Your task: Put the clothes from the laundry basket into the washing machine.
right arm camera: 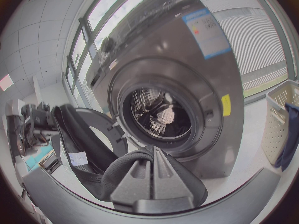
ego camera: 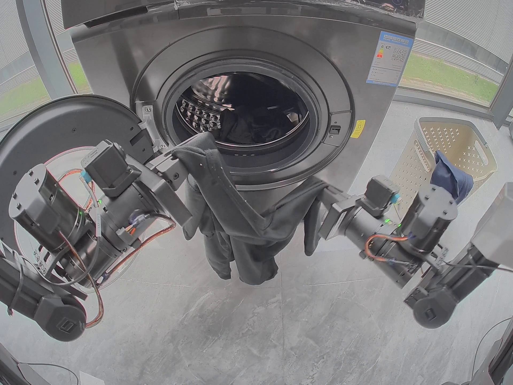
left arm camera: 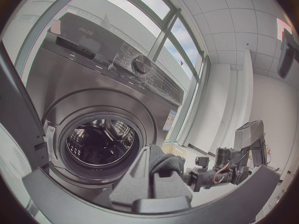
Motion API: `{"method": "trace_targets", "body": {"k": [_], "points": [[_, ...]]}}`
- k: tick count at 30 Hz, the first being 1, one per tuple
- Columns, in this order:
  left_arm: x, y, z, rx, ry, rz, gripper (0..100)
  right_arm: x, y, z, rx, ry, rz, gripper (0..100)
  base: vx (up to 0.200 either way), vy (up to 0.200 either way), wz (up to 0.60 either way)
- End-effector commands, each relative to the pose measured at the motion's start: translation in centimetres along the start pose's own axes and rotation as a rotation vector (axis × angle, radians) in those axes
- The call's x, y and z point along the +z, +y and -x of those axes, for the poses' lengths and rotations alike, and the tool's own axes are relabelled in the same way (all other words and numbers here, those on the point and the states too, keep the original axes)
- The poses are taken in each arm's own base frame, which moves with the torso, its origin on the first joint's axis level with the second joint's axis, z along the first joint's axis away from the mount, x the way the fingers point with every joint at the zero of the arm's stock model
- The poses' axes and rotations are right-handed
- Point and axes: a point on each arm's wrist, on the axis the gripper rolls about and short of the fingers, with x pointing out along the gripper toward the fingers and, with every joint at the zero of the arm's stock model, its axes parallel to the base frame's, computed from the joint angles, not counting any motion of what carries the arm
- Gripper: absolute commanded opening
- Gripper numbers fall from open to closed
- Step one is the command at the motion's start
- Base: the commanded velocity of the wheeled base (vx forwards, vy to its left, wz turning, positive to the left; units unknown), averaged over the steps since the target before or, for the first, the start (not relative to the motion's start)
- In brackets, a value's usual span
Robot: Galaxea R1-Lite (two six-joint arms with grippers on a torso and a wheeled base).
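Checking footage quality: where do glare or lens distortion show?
Head view: daylight glints on the drum, dark deeper in. Left wrist view: fisheye curves the washing machine, corners black. Right wrist view: same bending; bright window washes out.

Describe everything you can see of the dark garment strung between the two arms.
The dark garment is charcoal, soft-looking fabric, crumpled and stretched between both arms in front of the washing machine, below its open door mouth. The left claw is shut on one end, the right claw on the other; the middle sags in loose folds toward the floor.
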Motion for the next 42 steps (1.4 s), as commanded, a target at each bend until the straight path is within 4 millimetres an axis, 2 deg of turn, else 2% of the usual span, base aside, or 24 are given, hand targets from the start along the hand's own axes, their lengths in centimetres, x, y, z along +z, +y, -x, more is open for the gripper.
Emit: {"method": "trace_targets", "body": {"k": [1,2,7,16,18,23,29,34,42], "points": [[-1.3,0.1,-0.7,-0.006,0.034,0.011,0,-5.7,0.7,-1.2,0.023,0.131,0.005,0,0.000,0.000,0.00],[-1.3,0.1,-0.7,-0.006,0.034,0.011,0,-5.7,0.7,-1.2,0.023,0.131,0.005,100,0.000,0.000,0.00],[-0.6,0.2,-0.9,-0.002,0.002,0.005,0,-9.4,0.7,-0.6,0.036,0.253,0.056,100,0.000,0.000,0.00],[0.4,-0.4,-0.7,-0.030,-0.028,0.001,0,-12.1,1.4,-1.6,0.067,0.287,0.066,100,0.000,0.000,0.00],[0.7,-0.6,-0.6,-0.035,-0.037,0.002,0,-12.4,1.9,-1.9,0.085,0.280,0.064,100,0.000,0.000,0.00],[1.3,-1.2,-0.3,-0.059,-0.052,0.010,0,-12.5,2.6,-4.3,0.113,0.205,0.056,100,0.000,0.000,0.00],[1.5,-1.3,-0.2,-0.061,-0.054,0.011,0,-12.3,2.0,-6.3,0.100,0.141,0.071,100,0.000,0.000,0.00],[1.6,-1.3,-0.1,-0.063,-0.057,0.010,0,-13.0,0.5,-7.9,0.069,0.119,0.089,100,0.000,0.000,0.00],[1.6,-1.4,0.0,-0.081,-0.054,0.012,0,-13.8,0.5,-9.5,0.076,0.097,0.089,100,0.000,0.000,0.00]]}}
